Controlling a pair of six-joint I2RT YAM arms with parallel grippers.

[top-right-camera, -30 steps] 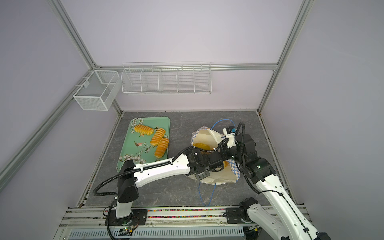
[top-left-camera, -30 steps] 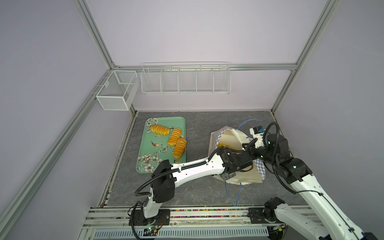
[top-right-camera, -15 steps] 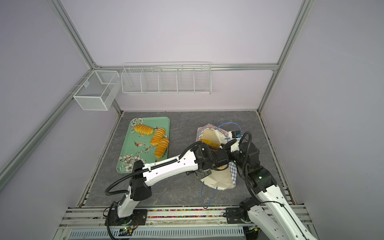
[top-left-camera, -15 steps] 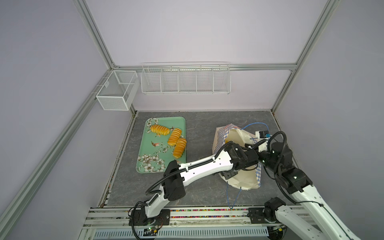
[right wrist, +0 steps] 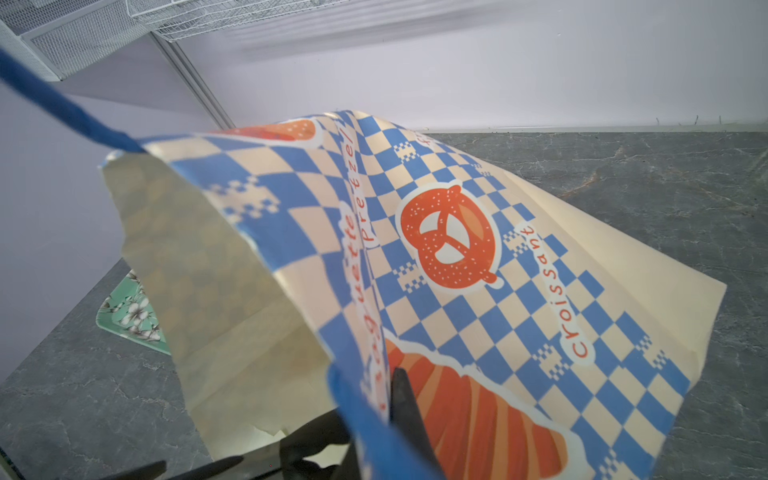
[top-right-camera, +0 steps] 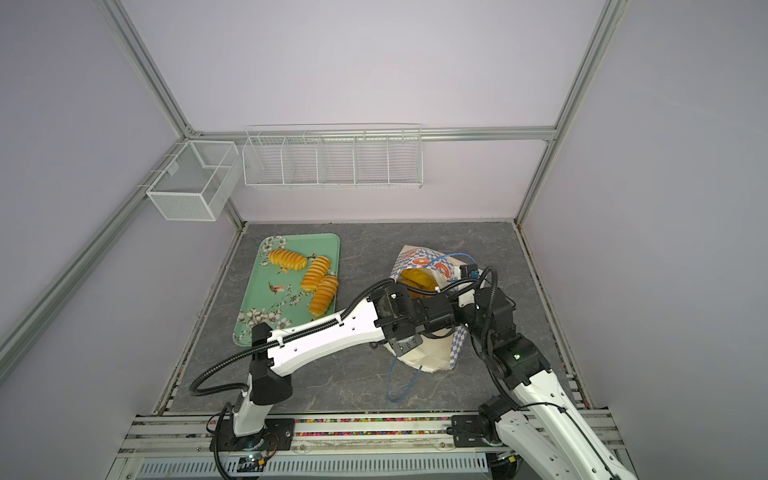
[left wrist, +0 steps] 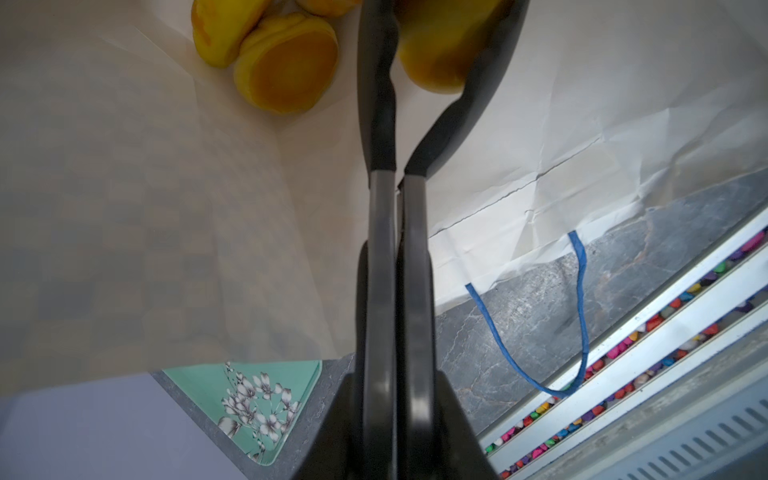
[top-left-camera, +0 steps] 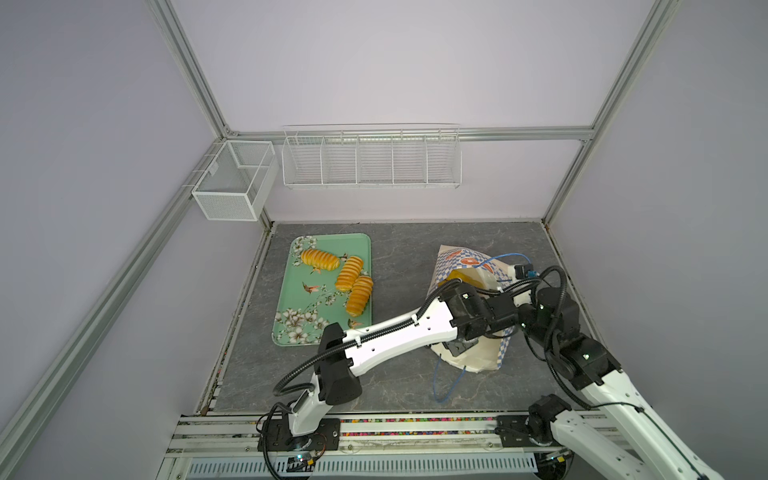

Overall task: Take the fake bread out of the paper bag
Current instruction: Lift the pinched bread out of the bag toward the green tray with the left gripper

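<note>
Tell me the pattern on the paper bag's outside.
Blue-and-cream checks with orange pastry prints on the paper bag, clearest in the right wrist view.

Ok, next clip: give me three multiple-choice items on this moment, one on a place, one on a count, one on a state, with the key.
1. Where is the left pincer?
A inside the paper bag
B up at the wall baskets
C parked at its base

2. How many ribbed loaves lie on the green tray?
A one
B three
C six

3. The right pincer is:
A open, hanging free
B shut on a loaf
C shut on the paper bag's rim

Key:
1 A, the left wrist view shows cream bag walls around it as it grips a bun.
2 B, both top views show three.
3 C, the right wrist view shows checked paper pinched in it.
</note>
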